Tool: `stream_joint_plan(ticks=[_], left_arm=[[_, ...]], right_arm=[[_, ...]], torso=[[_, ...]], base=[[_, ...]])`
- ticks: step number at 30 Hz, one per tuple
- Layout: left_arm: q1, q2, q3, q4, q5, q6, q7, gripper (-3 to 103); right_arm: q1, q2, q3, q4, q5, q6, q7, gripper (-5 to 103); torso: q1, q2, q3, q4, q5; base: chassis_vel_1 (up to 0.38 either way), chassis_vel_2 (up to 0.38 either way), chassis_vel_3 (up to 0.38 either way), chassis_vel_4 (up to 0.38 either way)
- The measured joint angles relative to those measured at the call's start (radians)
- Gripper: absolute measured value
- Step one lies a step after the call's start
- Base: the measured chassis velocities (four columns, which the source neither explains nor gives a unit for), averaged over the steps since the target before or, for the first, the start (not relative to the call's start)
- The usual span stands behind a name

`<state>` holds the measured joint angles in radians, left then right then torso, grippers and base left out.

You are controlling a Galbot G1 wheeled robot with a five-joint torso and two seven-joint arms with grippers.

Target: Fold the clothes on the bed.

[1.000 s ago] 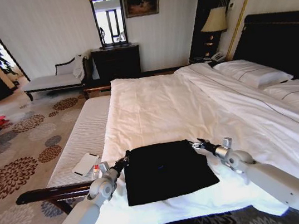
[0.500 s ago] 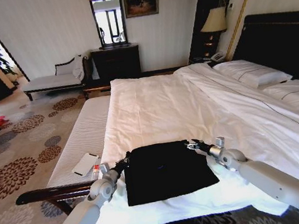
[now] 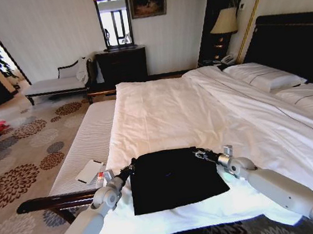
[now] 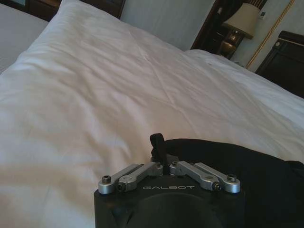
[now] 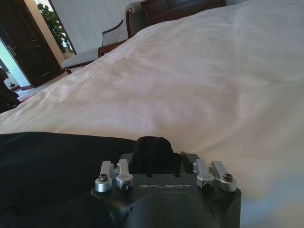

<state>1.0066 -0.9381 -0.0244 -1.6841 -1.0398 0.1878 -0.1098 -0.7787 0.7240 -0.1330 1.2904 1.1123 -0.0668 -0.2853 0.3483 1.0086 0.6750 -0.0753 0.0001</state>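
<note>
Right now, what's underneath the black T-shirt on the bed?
The black T-shirt lies flat on the bed's white duvet, which shows all around it. The patch directly beneath is covered. The left gripper and right gripper sit at its far corners.

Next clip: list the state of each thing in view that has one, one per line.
T-shirt: partly folded into a dark rectangle, flat on the bed near its foot edge.
Bed: made, white duvet smooth, pillows at the headboard.
Left pincer: shut, at the shirt's far left corner.
Right pincer: half open and closing, at the shirt's far right corner.
Lamp: unlit.
</note>
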Motion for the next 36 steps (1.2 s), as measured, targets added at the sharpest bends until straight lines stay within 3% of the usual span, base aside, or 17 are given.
stream_joint_plan(ticks=[4, 6, 12, 16, 25, 36], left_arm=[[0.003, 0.001, -0.001, 0.000, 0.000, 0.000, -0.001, 1], [0.003, 0.001, -0.002, 0.000, 0.000, 0.000, -0.001, 1], [0.003, -0.001, -0.003, -0.004, -0.001, 0.000, -0.004, 1], [0.001, -0.002, -0.003, -0.007, -0.002, 0.000, -0.008, 1], [0.000, 0.014, -0.019, -0.053, -0.015, 0.000, -0.022, 1], [-0.087, 0.071, -0.077, -0.204, -0.111, 0.000, -0.087, 1]], right_arm=[[0.000, 0.004, 0.001, 0.010, 0.000, 0.000, 0.001, 34], [0.000, 0.005, 0.001, 0.011, 0.000, 0.000, 0.001, 34], [-0.008, 0.006, 0.005, 0.044, 0.001, 0.000, 0.006, 8], [-0.013, 0.004, 0.008, 0.061, 0.003, -0.001, 0.012, 2], [-0.049, -0.009, 0.067, 0.100, 0.004, -0.002, 0.026, 2], [-0.185, -0.073, 0.326, 0.294, -0.091, 0.024, 0.051, 2]], torso=[[0.000, 0.000, 0.000, 0.0002, -0.0002], [0.000, 0.000, 0.000, 0.0002, -0.0001], [0.000, 0.000, 0.000, 0.0001, -0.0001], [0.000, 0.000, 0.000, 0.0002, -0.0001], [0.000, 0.000, 0.000, 0.0002, -0.0001], [0.000, 0.000, 0.000, -0.0003, -0.0002]], base=[[0.000, 0.000, 0.000, 0.000], [0.000, 0.000, 0.000, 0.000], [0.000, 0.000, 0.000, 0.000], [0.000, 0.000, 0.000, 0.000], [0.000, 0.000, 0.000, 0.000], [0.000, 0.000, 0.000, 0.000]])
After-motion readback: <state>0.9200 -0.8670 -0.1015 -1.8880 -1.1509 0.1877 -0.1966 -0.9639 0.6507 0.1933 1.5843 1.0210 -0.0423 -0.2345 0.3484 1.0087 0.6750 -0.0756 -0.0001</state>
